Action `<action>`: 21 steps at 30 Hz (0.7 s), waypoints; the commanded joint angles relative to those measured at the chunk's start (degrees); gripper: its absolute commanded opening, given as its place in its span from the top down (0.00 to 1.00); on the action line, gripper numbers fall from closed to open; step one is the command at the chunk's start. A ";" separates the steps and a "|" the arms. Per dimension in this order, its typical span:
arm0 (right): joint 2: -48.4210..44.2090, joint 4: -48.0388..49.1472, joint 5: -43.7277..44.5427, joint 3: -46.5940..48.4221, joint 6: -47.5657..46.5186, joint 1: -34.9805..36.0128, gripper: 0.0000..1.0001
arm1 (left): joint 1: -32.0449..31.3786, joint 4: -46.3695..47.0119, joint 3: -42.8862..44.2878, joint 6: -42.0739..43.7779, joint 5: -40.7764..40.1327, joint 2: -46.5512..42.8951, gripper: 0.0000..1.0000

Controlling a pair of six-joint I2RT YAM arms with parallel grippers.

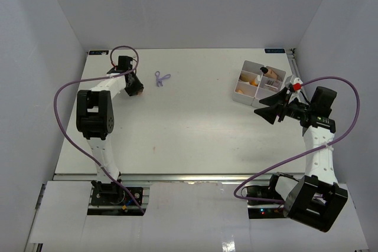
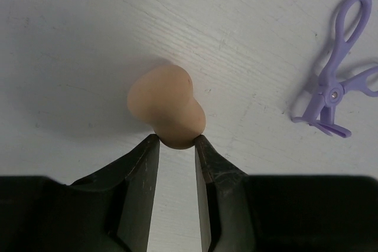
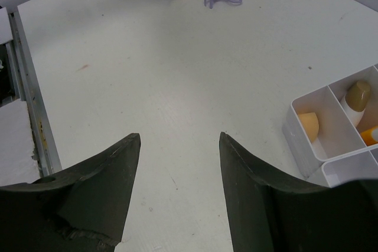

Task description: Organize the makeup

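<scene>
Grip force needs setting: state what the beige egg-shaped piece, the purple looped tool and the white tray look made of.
The egg sponge looks like soft foam: matte beige, no shine, rounded edges. The purple looped tool is likely moulded plastic: smooth, faint sheen, with a small metal-looking rivet. The white tray is probably rigid plastic: thin, smooth, even walls.

No legible text is found. A small dark label (image 1: 274,50) is seen on the table (image 1: 195,128) edge, too blurred to be read.
</scene>
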 commanded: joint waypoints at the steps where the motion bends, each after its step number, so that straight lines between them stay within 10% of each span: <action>1: -0.04 1.37 -0.85 -0.33 0.83 0.17 0.38 | -0.04 -2.03 4.16 0.54 -4.86 1.59 0.58; 9: -0.38 1.37 -1.13 -0.32 0.92 0.17 0.38 | 0.16 -3.05 5.61 1.35 -7.12 3.98 0.64; 14: -0.82 1.37 -1.47 -0.49 0.92 0.17 0.38 | 0.58 -2.69 4.63 2.39 -5.79 3.52 0.96; 21: -0.78 1.37 -2.82 -0.60 1.12 0.78 0.38 | 0.54 3.14 -3.60 5.67 11.54 -4.54 1.00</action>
